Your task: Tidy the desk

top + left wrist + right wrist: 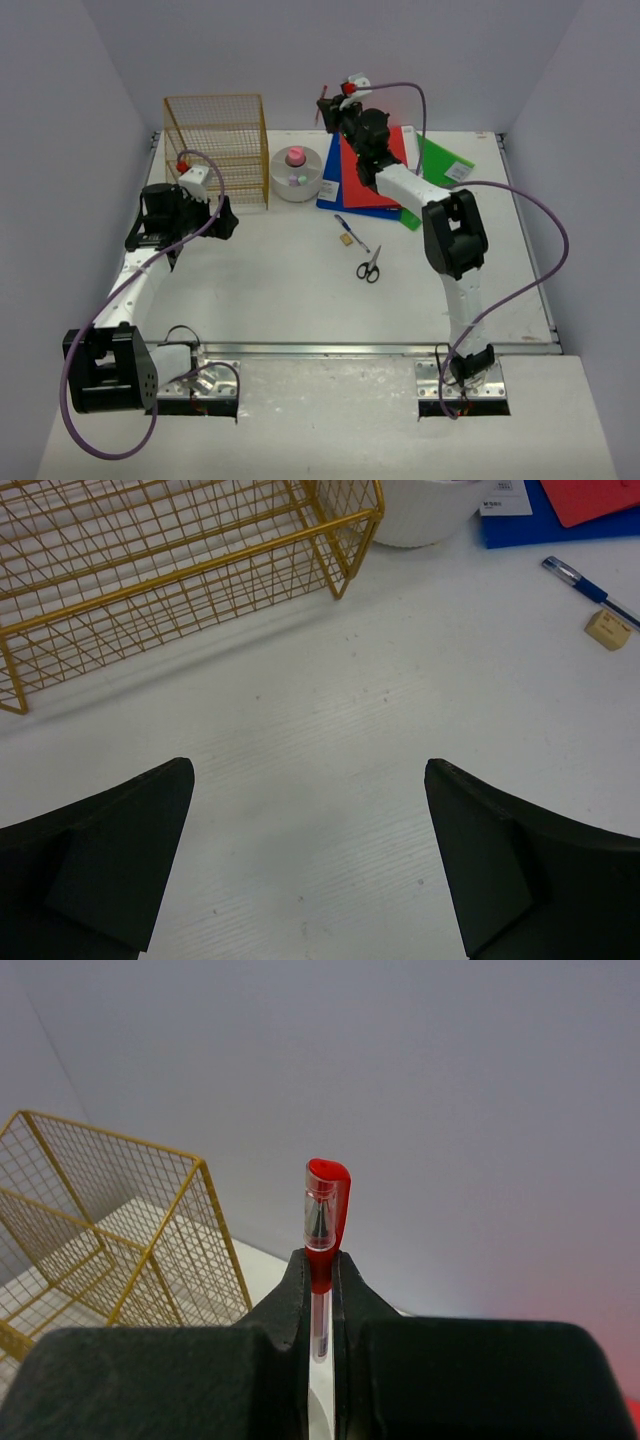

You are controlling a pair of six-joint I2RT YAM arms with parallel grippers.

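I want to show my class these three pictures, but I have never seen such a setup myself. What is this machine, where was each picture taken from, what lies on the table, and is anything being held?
These are two robot arms bolted at the near edge of a white desk. The overhead view looks down from above; the other two come from cameras on each wrist. On the desk stand a gold wire rack and a white round holder; coloured folders, a blue pen, an eraser and scissors lie there too. The right gripper, raised above the folders, clamps a red-capped pen. The left gripper is open and holds nothing.
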